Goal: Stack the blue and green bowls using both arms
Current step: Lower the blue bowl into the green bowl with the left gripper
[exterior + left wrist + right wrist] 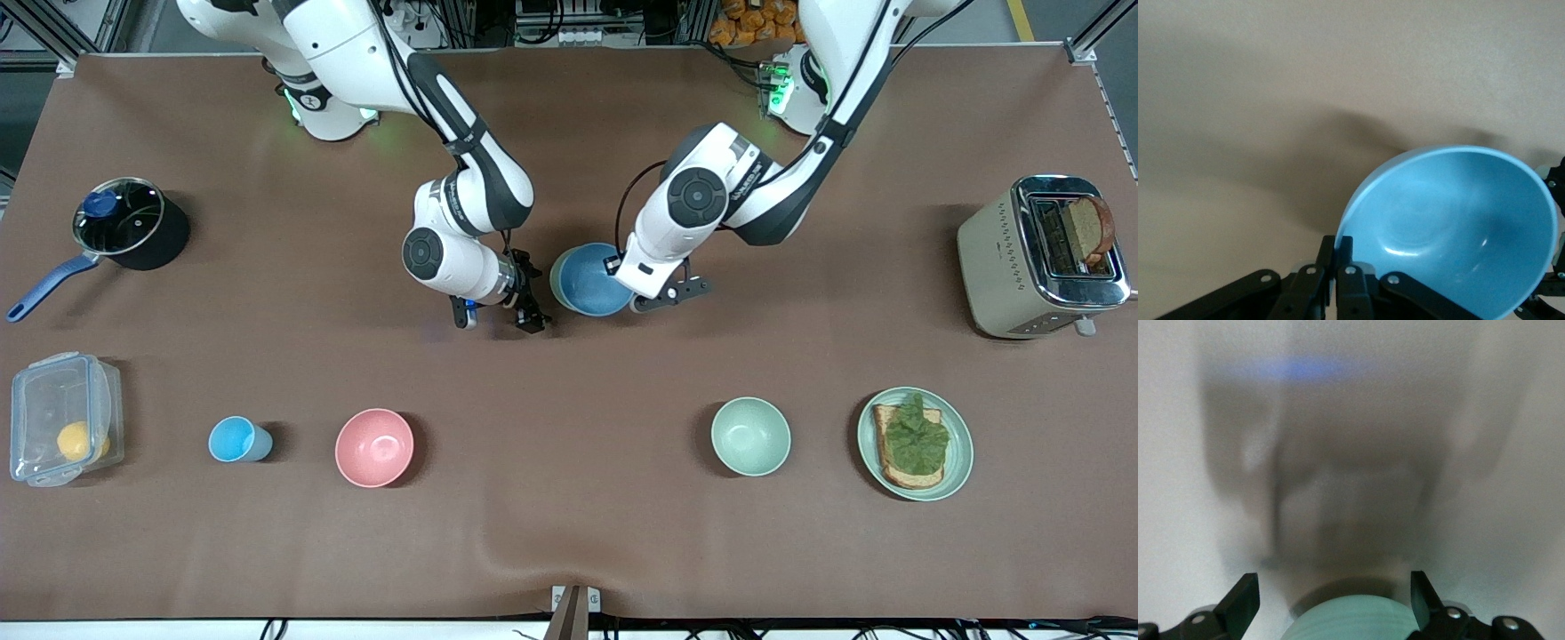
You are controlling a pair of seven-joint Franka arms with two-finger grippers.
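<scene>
The blue bowl (591, 283) is at mid-table, tilted, and my left gripper (615, 267) is shut on its rim. In the left wrist view the fingers (1337, 243) pinch the rim's edge and the blue bowl (1451, 227) faces the camera. Only a thin edge of the green bowl (553, 277) shows, under the blue bowl's side toward the right arm's end. I cannot tell whether the two bowls touch. My right gripper (536, 293) is open beside that edge. In the right wrist view the green bowl's (1351, 620) rounded wall lies between the spread fingers of the right gripper (1334, 577).
Nearer the front camera stand a light-blue cup (236, 439), a pink bowl (374, 447), a pale mint bowl (750, 436) and a green plate (960, 462) with toast. A toaster (1040, 258) is at the left arm's end. A pot (129, 222) and a plastic box (62, 418) are at the right arm's end.
</scene>
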